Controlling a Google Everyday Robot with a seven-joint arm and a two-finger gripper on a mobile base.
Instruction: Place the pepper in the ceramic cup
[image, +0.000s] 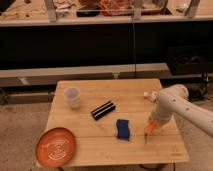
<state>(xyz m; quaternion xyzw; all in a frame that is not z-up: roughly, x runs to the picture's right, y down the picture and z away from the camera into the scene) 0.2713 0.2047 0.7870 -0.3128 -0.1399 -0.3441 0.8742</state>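
The pepper (148, 131) is small and orange-red. It shows at the right front of the wooden table (90, 156), with its thin dark stem pointing down toward the front edge. My gripper (150, 126) is right over the pepper at the end of the white arm (172, 102), low over the tabletop. The gripper covers the pepper's upper end. The ceramic cup (73, 97) is pale white and stands upright at the far left of the table, well away from the gripper.
A blue sponge-like block (123, 129) lies just left of the pepper. A black-and-white striped object (103, 110) lies mid-table. An orange plate (56, 146) sits at the front left corner. A small white item (148, 95) lies near the right edge. Dark shelving stands behind the table.
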